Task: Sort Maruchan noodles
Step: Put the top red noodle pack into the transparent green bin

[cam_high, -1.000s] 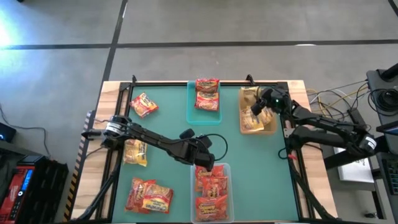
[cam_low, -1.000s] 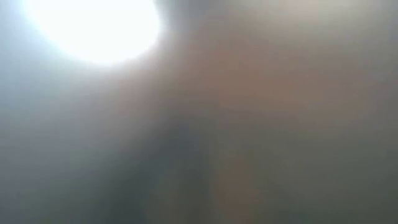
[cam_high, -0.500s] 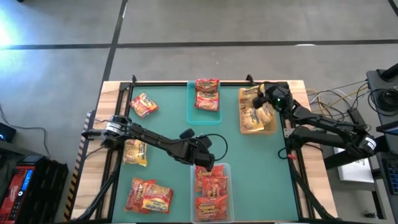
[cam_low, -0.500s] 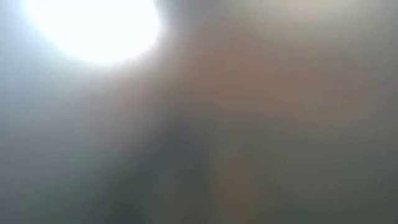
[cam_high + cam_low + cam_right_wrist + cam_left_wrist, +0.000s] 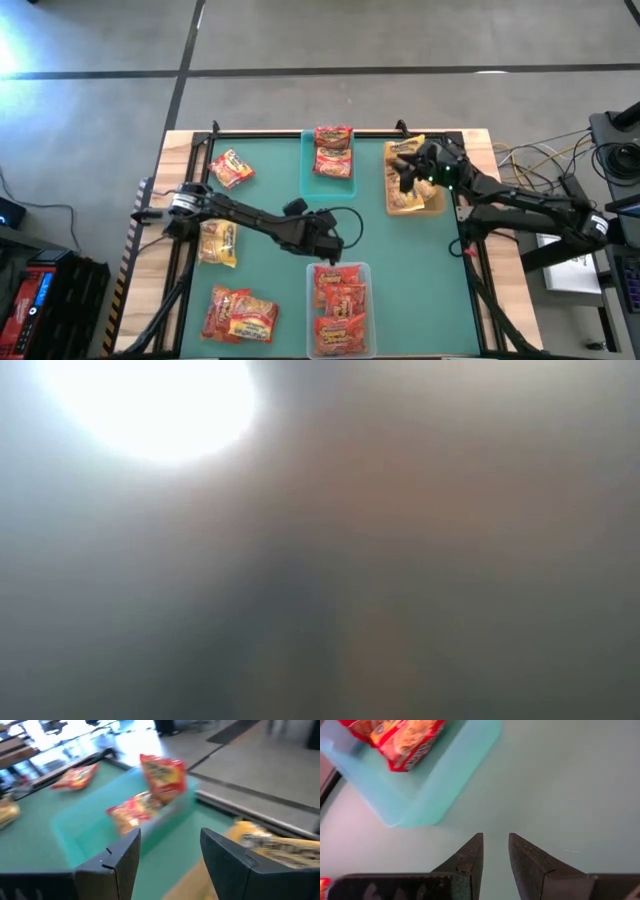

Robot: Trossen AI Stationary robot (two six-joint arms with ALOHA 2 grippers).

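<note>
Over the tan bin [image 5: 414,203]: right gripper [image 5: 408,176], fingers apart, empty, probably just above its yellow packets.
Mid-table: left gripper [image 5: 328,249], fingers slightly apart, holding nothing, near the clear bin [image 5: 343,312].

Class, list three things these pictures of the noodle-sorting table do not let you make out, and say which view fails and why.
1. Low view: the whole table, lost in glare and blur.
2. High view: how many noodle packets are stacked in the clear bin, since they overlap.
3. Right wrist view: the yellow packet is partly hidden behind the right tool, and its label is blurred.
4. High view: what lies under the left tool.
</note>
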